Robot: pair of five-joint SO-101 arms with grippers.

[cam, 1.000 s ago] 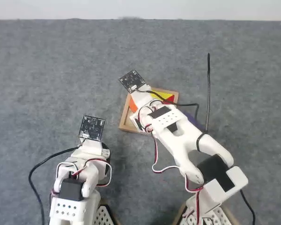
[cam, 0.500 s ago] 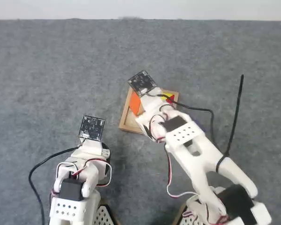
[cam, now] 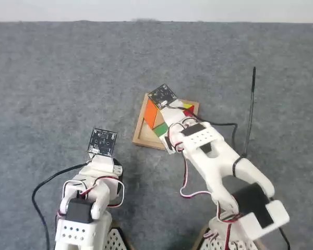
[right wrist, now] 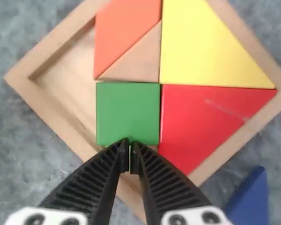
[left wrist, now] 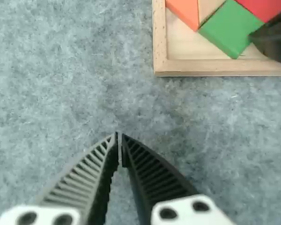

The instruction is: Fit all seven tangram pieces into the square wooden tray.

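1. My right pincer (right wrist: pixel 129 146) is pressed together and pinches nothing. Its tips hang at the near edge of the green square (right wrist: pixel 128 112), just above it or touching it; I cannot tell which.
2. My left pincer (left wrist: pixel 118 139) is also pressed together and empty. It hovers over the grey carpet (left wrist: pixel 61 70), short of the tray's near rim.
3. The tray (right wrist: pixel 61 91) sits on the carpet ahead of both arms, turned corner-on to my right wrist.
4. Four coloured pieces lie flat inside it:
   - the yellow triangle (right wrist: pixel 201 47) and the red triangle (right wrist: pixel 201 122), meeting along one long edge;
   - the green square, flush against the red triangle;
   - the orange piece (right wrist: pixel 124 28), against the yellow triangle and the left rim.
5. A small tan triangle (right wrist: pixel 138 61) shows between orange, yellow and green. It could be a plain wooden piece or bare tray floor; I cannot tell which.
6. The blue piece (right wrist: pixel 248 199) lies outside on the carpet, just beside the rim near the red triangle.
7. By my count the job is a little past halfway, with four pieces seated for certain and perhaps five.
8. The bare floor beside the green square and the orange piece is a wide strip along two rims. I judge that it awaits the blue piece and whatever else remains.
9. My next move is probably to open my right pincer and go for the blue piece. It lies close against the rim, so I may bump the tray and shift the seated pieces.
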